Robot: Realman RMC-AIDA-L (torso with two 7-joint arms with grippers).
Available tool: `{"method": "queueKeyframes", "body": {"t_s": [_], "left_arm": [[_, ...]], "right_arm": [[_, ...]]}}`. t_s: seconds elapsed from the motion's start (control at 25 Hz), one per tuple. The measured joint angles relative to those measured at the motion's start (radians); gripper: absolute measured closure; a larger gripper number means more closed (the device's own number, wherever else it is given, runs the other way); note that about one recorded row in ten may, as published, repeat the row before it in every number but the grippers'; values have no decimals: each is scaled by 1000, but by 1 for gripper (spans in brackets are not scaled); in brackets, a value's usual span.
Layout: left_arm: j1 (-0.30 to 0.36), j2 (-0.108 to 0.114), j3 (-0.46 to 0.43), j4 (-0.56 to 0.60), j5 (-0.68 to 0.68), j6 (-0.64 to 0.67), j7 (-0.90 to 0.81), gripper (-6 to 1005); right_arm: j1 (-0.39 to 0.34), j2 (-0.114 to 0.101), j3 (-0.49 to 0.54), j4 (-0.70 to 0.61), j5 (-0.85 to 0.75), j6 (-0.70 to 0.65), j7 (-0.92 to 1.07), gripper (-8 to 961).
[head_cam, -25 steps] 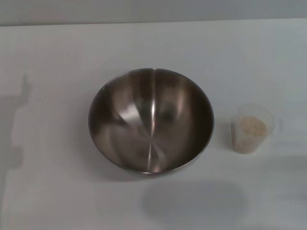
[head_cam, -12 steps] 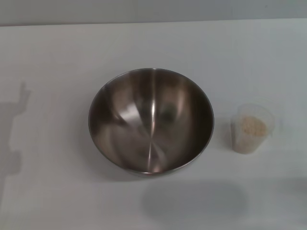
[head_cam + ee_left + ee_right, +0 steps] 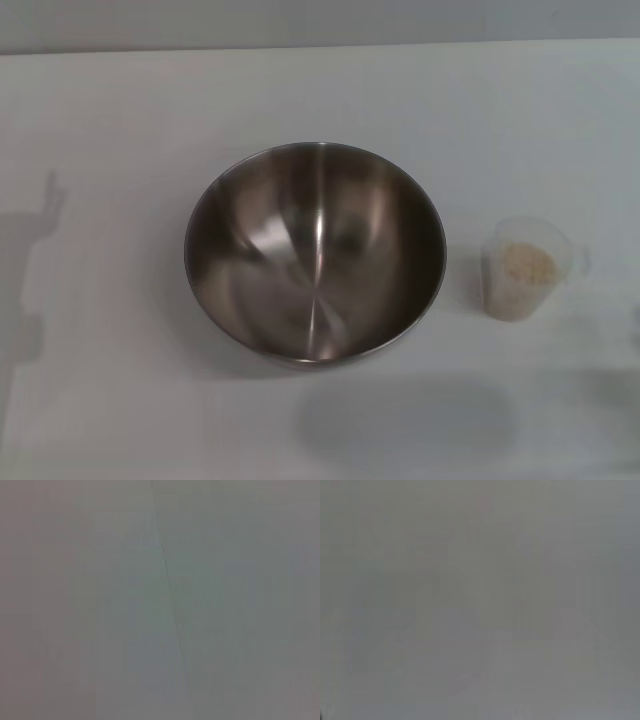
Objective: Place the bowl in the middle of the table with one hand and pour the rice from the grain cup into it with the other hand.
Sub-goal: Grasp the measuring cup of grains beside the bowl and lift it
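Currently neither gripper appears in the head view; both wrist views give only blank grey surface, the left one crossed by a thin dark line, so I cannot tell whether either pincer is wide, narrow or holding anything. The bowl (image 3: 315, 252) sits upright on the table (image 3: 120, 120), roughly midway between its left and right edges and about centred front to back; its rim is level and the inside shows bare brushed steel, no grains. Judgement: it already occupies the middle position the task asks for, so the placing step looks either done or unnecessary. The grain cup (image 3: 527, 268) stands upright toward the right edge of the table, beside the bowl but clearly apart from it, with a strip of bare surface between. The rice (image 3: 526, 264) fills it to a pale heap below the rim; none is visible spilled on the table. Judgement: the cup sits on the right arm's side, which would make that arm the natural one to pour, leaving the left to handle or steady the bowl. A faint arm-like shadow falls near the left edge, and a broad soft shadow lies toward the near edge just in front of the bowl; their sources are out of frame. Pour step not yet begun. Risk noted: the cup is small and light, so an off-centre grip could tip it.
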Motion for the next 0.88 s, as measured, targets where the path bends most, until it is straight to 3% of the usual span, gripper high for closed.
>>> {"method": "queueKeyframes", "body": {"t_s": [0.48,0.88], "left_arm": [[1,-1,0,0,1,-3,-1,181],[3,-2,0,0,1,-4,-1,181]], "right_arm": [[61,-3,-75,3,0,113,0,165],[89,-3,-77,12,1,155,0,165]]}}
